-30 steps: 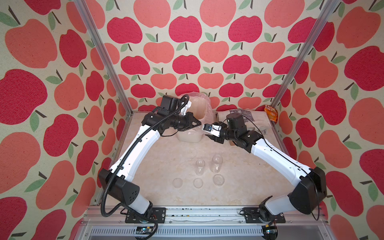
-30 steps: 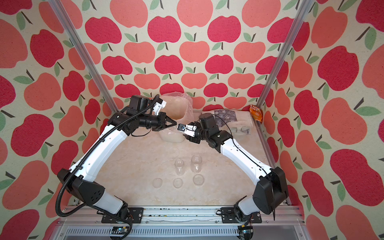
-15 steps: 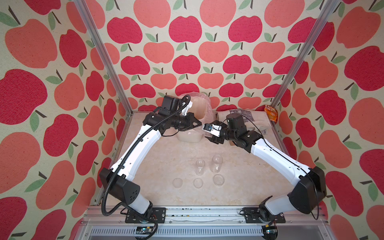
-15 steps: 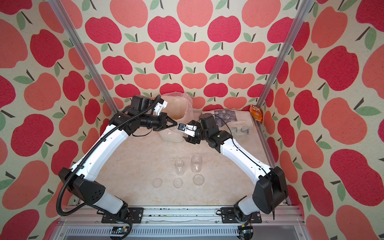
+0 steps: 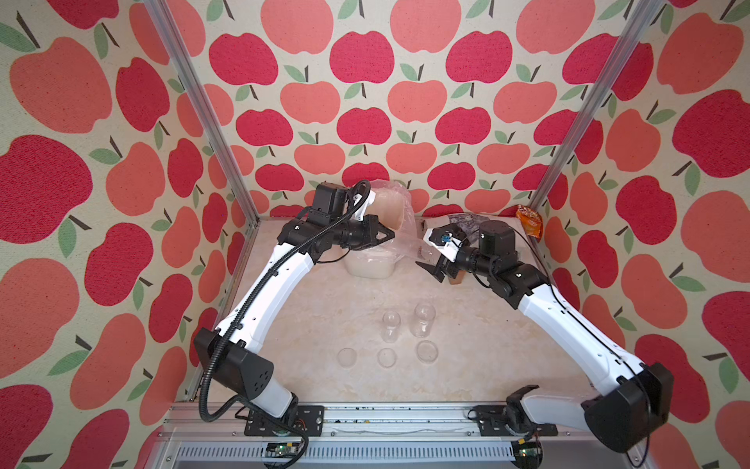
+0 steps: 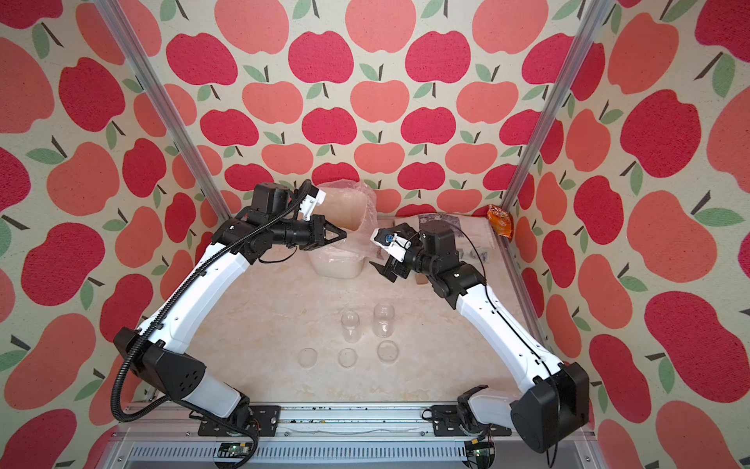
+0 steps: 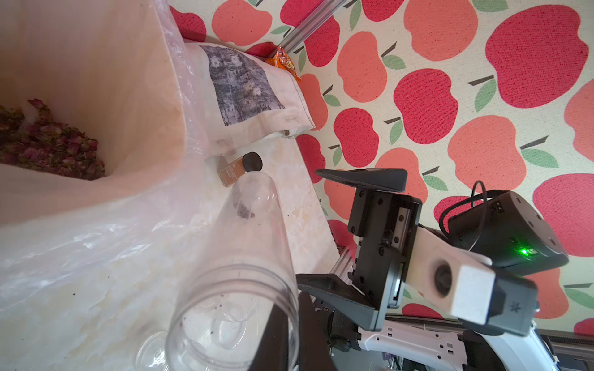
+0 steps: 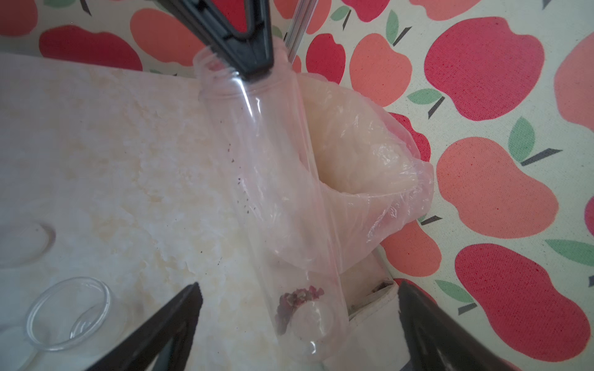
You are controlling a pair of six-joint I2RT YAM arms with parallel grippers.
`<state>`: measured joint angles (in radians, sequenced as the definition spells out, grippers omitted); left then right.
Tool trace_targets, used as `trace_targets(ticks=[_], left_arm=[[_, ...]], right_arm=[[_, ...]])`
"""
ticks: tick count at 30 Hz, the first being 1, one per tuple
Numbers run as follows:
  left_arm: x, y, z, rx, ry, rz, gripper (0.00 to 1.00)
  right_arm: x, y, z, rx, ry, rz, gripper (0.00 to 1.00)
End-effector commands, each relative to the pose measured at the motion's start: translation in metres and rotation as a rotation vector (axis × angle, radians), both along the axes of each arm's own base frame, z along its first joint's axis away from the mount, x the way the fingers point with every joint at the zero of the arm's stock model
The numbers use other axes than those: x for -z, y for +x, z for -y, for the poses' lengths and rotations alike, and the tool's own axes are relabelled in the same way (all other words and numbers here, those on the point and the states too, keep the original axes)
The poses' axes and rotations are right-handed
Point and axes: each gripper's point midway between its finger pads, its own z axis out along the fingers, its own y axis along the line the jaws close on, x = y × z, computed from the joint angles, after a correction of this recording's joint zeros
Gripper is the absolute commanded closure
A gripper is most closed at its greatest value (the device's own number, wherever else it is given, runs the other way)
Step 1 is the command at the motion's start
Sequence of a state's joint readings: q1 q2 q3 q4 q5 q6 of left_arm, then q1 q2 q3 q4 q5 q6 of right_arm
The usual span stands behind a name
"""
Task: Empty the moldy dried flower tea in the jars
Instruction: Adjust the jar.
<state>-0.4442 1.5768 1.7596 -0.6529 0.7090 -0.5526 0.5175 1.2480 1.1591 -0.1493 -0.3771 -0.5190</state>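
- Apple-print walls (image 5: 365, 61) enclosed a pale marbled counter (image 5: 324, 292).
- The left tool (image 5: 385, 234) was clamped on the open rim of a clear jar (image 8: 273, 180), held off the counter with its closed bottom toward the right tool (image 7: 308, 225).
- The right tool's jaws stood wide apart on either side of that bottom, clear of its walls.
- A small clump of dried flower tea (image 8: 299, 297) sat at the jar's bottom end.
- Just beyond the left tool, a bag-lined white bin (image 5: 369, 270) held more dried buds (image 7: 48, 144).
- Well apart from both tools, toward the arm bases, two empty jars (image 5: 391, 325) stood upright, three lids (image 5: 386, 357) just beside them.
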Motion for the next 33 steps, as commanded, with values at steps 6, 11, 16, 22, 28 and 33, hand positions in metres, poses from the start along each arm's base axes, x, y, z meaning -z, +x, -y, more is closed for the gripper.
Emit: trace_targets(ticks=[6,11,16,22,28,33], left_arm=[[-0.06,0.026,-0.013,-0.006,-0.14,0.185,1.0],[-0.076,0.036,-0.012,0.003,-0.192,0.238,1.0],[-0.083,0.043,-0.009,0.015,-0.226,0.255,1.0],[-0.089,0.05,-0.006,0.016,-0.261,0.28,1.0],[-0.088,0.054,-0.003,0.019,-0.285,0.28,1.0],[-0.084,0.056,-0.001,0.025,-0.295,0.267,1.0]], right_arm=[[-0.076,-0.009,0.016,0.101,0.4,-0.2,0.01],[-0.099,0.017,0.035,0.265,0.639,-0.434,0.01],[-0.097,0.057,0.059,0.37,0.961,-0.841,0.01],[-0.084,0.089,0.059,0.323,1.241,-1.085,0.04],[-0.066,0.107,0.046,0.246,1.406,-1.254,0.06],[-0.065,0.116,0.03,0.156,1.48,-1.316,0.07]])
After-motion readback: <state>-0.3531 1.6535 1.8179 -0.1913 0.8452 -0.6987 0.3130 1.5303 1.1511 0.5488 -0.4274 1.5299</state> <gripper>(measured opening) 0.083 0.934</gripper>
